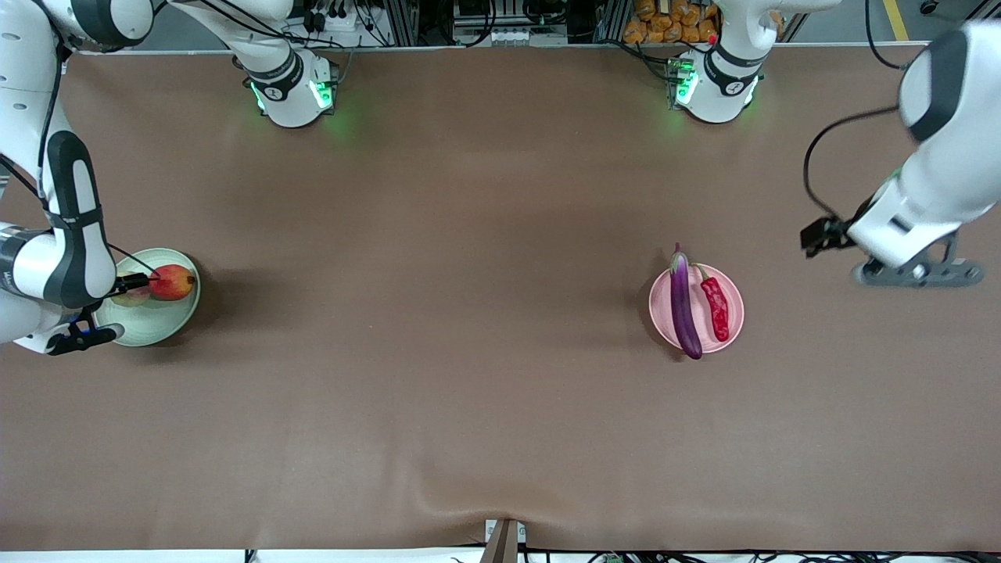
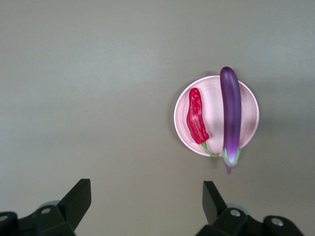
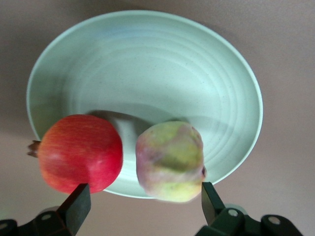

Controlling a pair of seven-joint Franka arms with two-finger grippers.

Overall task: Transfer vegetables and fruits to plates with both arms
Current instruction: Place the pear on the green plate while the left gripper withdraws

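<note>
Counting two fruits [image 3: 123, 160], two vegetables [image 1: 697, 308], two plates [image 1: 168, 328].

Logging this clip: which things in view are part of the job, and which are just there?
Job: eggplant and chili on pink plate; red fruit and yellow-green fruit on green plate; left gripper and right gripper, both open.
Just there: brown table.
</note>
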